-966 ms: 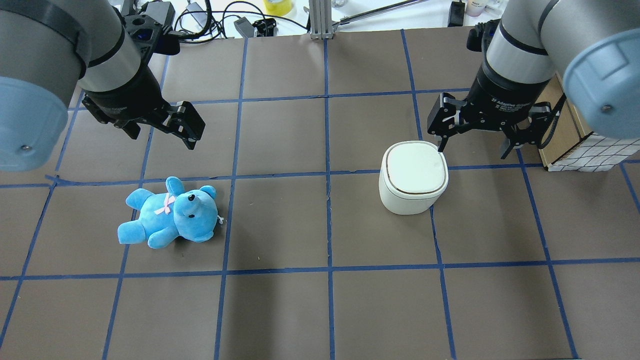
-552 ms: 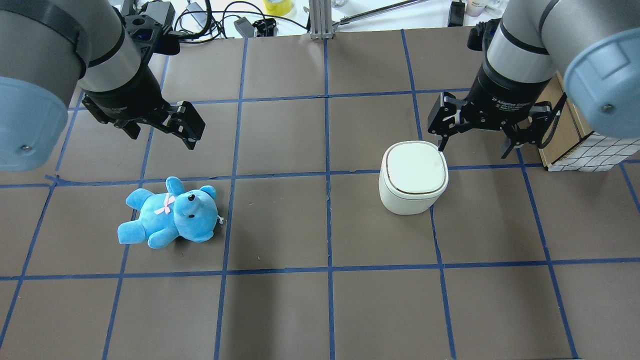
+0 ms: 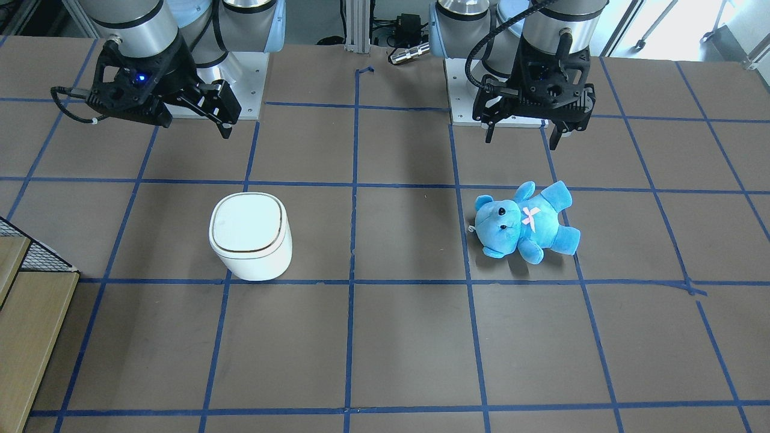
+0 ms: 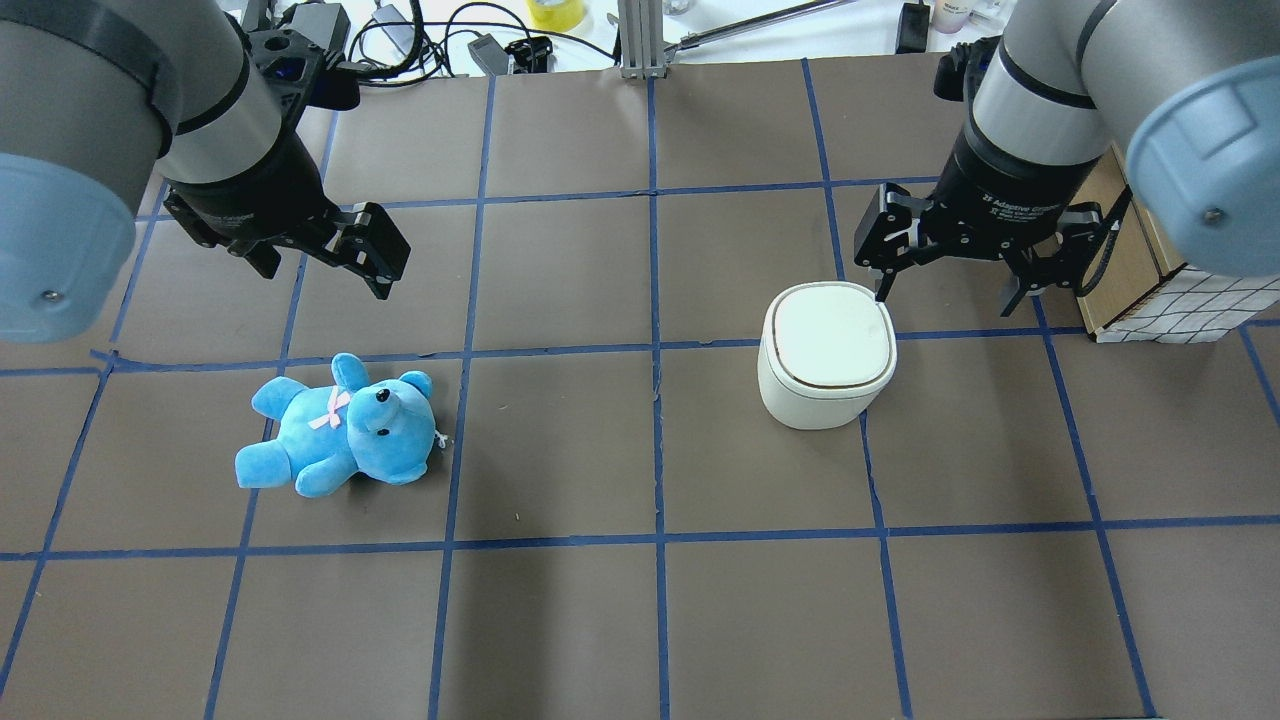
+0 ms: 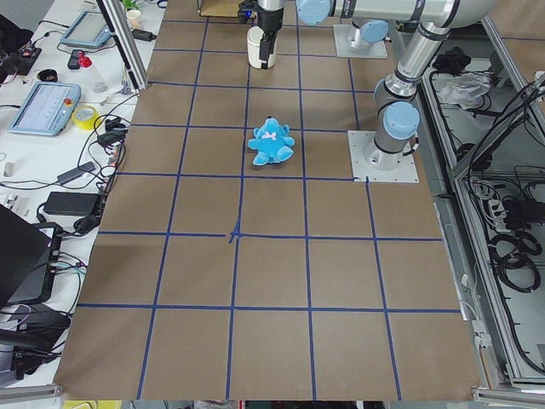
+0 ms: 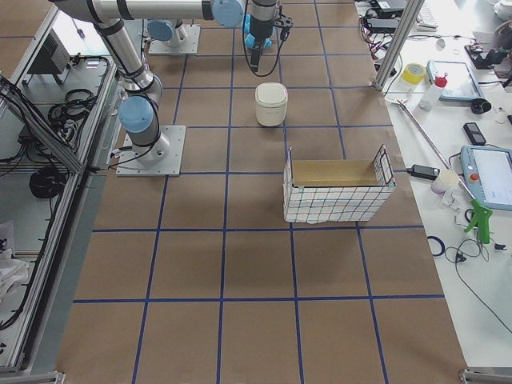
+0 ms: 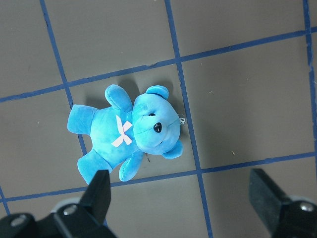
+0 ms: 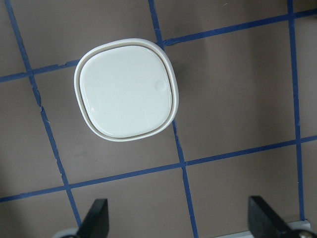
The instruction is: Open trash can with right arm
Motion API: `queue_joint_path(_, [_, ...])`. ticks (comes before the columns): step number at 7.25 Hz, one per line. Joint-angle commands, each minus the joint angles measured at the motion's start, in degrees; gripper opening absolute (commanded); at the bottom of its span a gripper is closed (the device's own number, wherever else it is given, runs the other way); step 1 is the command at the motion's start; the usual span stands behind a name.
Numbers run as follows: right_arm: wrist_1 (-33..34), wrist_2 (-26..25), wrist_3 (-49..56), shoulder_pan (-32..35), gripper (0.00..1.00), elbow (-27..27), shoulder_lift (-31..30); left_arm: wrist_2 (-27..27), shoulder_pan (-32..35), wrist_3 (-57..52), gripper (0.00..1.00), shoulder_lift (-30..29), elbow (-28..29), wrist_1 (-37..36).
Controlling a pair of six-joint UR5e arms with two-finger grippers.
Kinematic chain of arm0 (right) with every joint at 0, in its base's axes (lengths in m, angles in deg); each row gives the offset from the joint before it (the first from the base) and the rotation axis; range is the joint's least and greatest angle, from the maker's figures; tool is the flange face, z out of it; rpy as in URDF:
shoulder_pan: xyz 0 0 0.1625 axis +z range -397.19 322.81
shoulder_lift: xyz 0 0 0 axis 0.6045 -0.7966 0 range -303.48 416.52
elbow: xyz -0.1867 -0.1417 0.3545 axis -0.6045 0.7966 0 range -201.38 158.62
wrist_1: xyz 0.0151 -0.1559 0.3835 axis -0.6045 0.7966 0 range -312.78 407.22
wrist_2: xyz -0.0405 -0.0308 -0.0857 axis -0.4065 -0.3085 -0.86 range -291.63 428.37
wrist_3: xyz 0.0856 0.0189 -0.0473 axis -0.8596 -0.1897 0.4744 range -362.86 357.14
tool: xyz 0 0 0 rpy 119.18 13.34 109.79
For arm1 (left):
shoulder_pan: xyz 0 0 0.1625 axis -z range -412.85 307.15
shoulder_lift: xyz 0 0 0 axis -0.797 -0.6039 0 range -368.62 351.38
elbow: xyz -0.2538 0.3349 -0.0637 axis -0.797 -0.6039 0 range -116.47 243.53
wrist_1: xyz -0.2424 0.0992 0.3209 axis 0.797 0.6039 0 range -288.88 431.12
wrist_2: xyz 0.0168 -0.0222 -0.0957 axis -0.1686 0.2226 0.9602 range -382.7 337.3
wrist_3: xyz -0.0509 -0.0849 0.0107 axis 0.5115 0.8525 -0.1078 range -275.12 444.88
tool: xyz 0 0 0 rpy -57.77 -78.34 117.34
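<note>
Near trash can (image 4: 827, 340) | right pincer (image 4: 945, 300) spread wide, empty | left pincer (image 4: 328, 280) likewise | marked "2F Adaptive"

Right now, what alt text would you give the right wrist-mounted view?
Seen from straight above, the closed white trash can stands on the brown table, which is gridded with blue tape lines. The right gripper is open, its two black fingertips showing at the bottom edge, clear of the can.

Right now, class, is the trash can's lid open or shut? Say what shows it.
Shut. The lid lies flat and flush on the trash can, its dark edge line unbroken all round.
</note>
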Motion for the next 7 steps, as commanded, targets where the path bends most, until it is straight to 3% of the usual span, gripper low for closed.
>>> queue_joint_path(1, [0.3, -0.1, -0.1, 0.0, 1.00, 0.0, 0.0, 0.0, 0.0, 0.0, 1.00, 0.0, 0.0, 0.0])
queue_joint_path(7, [1.9, -0.1, -0.3, 0.1, 1.00, -0.1, 0.2, 0.0, 0.0, 0.0, 1.00, 0.0, 0.0, 0.0])
